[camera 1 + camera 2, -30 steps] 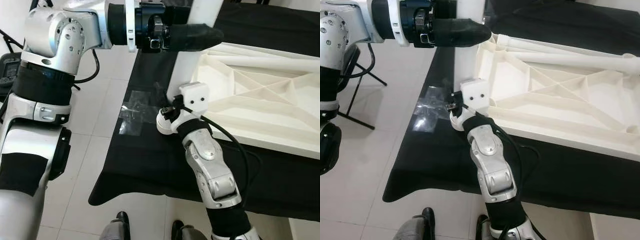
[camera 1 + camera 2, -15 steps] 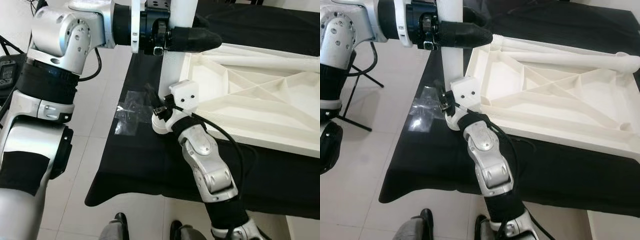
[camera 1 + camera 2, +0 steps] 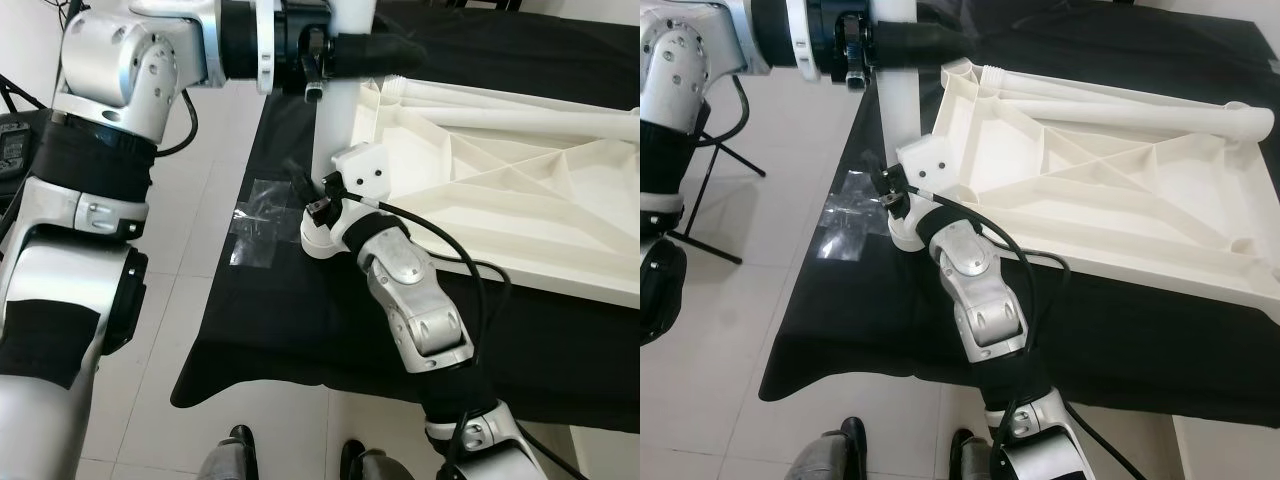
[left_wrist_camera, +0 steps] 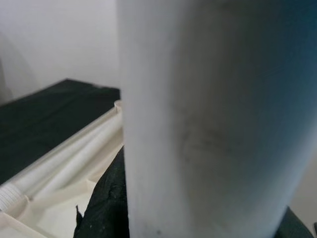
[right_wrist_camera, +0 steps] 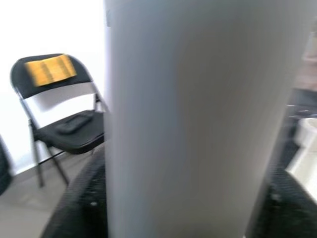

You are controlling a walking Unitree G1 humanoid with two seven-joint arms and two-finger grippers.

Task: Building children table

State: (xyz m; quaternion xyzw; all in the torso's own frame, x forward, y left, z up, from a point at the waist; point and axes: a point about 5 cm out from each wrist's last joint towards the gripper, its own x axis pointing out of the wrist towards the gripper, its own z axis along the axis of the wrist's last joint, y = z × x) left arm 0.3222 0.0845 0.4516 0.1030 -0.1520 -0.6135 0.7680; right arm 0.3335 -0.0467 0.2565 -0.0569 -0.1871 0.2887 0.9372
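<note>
Left eye view: both end effectors on one upright table leg at the near-left corner of the upturned table.
The left end effector (image 3: pixel 350 50) is closed around the white leg (image 3: pixel 334 130) high up; the right end effector (image 3: pixel 322 200) meets the same leg low down, by the corner socket, its fingers closed around it. The leg's long axis stands vertical. Right eye view: the table top (image 3: pixel 1090 200) lies underside up on the black tabletop (image 3: pixel 870 320); a second leg (image 3: pixel 1120 110) lies flat along its far edge. Left wrist view: the leg (image 4: pixel 208 124) sits between the fingers. Right wrist view: the leg (image 5: pixel 193 124) sits close ahead, a folding chair (image 5: pixel 59 119) beyond. The seating move likely runs straight down.
</note>
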